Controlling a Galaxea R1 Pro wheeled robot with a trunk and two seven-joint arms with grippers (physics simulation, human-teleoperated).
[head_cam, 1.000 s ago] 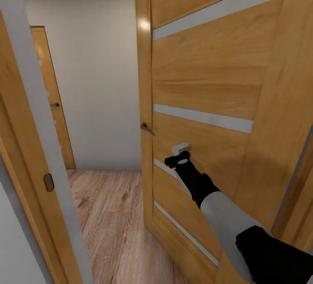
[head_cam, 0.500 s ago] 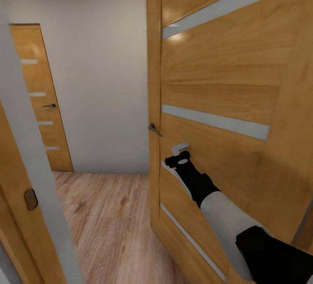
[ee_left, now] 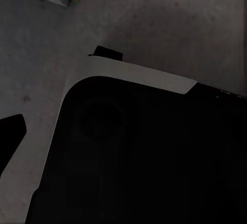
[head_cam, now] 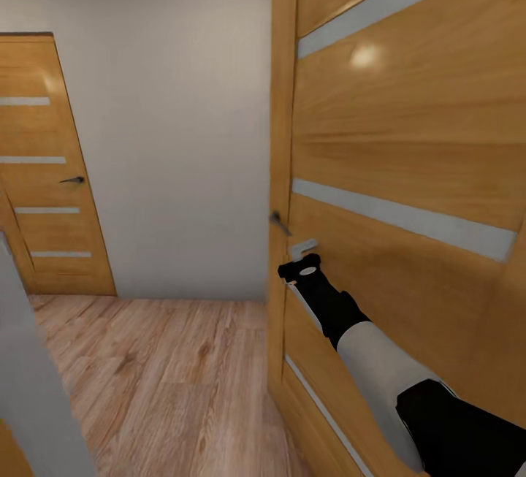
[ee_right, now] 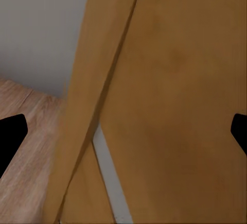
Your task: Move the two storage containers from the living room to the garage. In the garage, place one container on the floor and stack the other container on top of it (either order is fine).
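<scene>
The two storage containers are out of view. In the head view my right arm reaches forward, and my right gripper [head_cam: 301,259] sits against the face of an open wooden door [head_cam: 409,141], just below its handle [head_cam: 278,222]. In the right wrist view the right gripper [ee_right: 123,134] is open, with one black fingertip [ee_right: 10,136] at each side edge and the door panel, some floor and some wall between them. The left wrist view looks down on my own dark body [ee_left: 144,152] above the dark grey concrete floor [ee_left: 154,23]. One left fingertip [ee_left: 10,131] shows at the picture's edge.
Beyond the open door lies a hall with light wood-plank flooring [head_cam: 161,375] and a plain white wall [head_cam: 175,134]. A second, shut wooden door [head_cam: 47,170] stands at the far left. A grey door-frame edge [head_cam: 29,389] is close at the lower left.
The whole view has shifted. The open door now sits further right, the near frame has slid off to the left, and the far door shows more fully. My right arm holds its place in the picture.
</scene>
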